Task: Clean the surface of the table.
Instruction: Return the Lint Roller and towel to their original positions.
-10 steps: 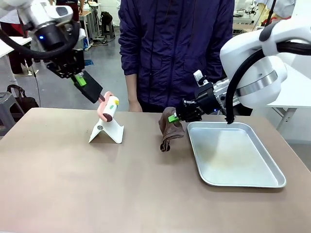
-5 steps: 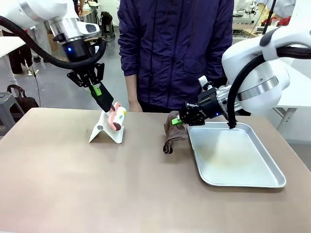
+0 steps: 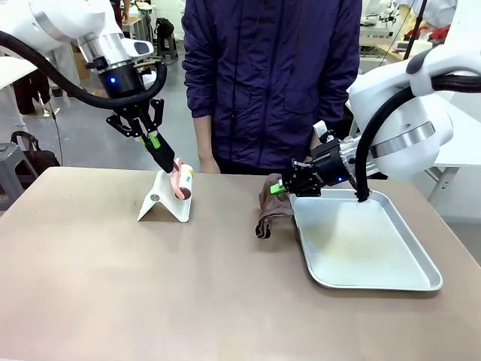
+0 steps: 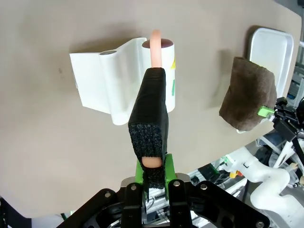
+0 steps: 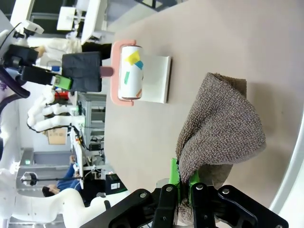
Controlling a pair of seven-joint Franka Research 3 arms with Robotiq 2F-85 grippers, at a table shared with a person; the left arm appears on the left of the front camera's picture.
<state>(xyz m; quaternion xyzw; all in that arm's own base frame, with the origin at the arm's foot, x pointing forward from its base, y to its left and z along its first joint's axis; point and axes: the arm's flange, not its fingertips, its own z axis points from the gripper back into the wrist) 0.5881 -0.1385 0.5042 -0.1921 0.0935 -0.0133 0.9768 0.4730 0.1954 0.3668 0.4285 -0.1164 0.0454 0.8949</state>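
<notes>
**Two end effectors, each clamped on a cleaning tool, above the bench**

The left end effector (image 3: 167, 162) is closed on the handle of a pink-framed lint roller (image 3: 183, 183), whose roll rests against a white folded stand (image 3: 167, 203) near the far edge of the bench (image 3: 150, 286), left of centre. The right end effector (image 3: 280, 188) is clamped on a brown cloth (image 3: 269, 214), which hangs above the bench surface just beside the left rim of a silver tray (image 3: 376, 284). The tray lies toward the right edge. A person in a dark jacket (image 3: 270, 75) stands at the far edge.
</notes>
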